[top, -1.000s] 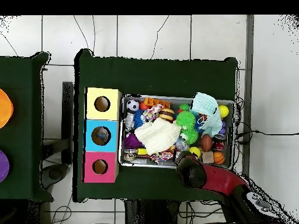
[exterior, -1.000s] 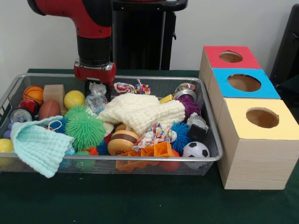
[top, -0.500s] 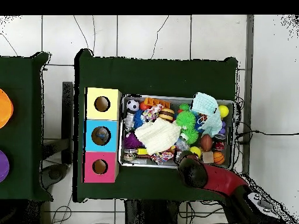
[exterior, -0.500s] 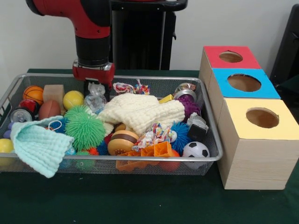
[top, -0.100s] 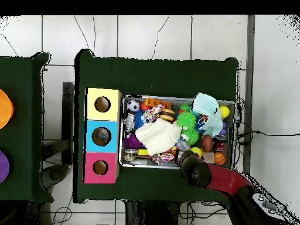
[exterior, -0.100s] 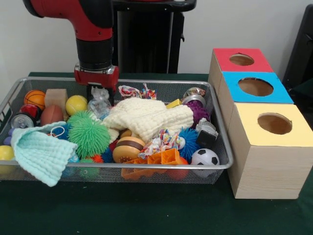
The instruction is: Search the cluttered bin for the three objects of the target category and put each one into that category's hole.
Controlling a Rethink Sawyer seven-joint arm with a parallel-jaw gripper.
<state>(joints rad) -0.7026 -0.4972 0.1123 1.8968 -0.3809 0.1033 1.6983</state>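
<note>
Hovering over the bin's (exterior, -0.100s: 222, 161) far side, gripper (exterior, -0.100s: 100, 93) on an upright crinkled clear plastic piece (exterior, -0.100s: 101, 105), grip hidden, cannot tell.

Red-and-black arm hangs vertical, wrist straight down — pincer (exterior, -0.100s: 100, 93) low, its grip state unclear.

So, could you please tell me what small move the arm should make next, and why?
Probably raising the pincer a little. The pincer sits low at the bin's far side, right at a crinkled clear plastic item. Whether it grips it I cannot tell; raising it a little would show that and clear the cream cloth.
</note>
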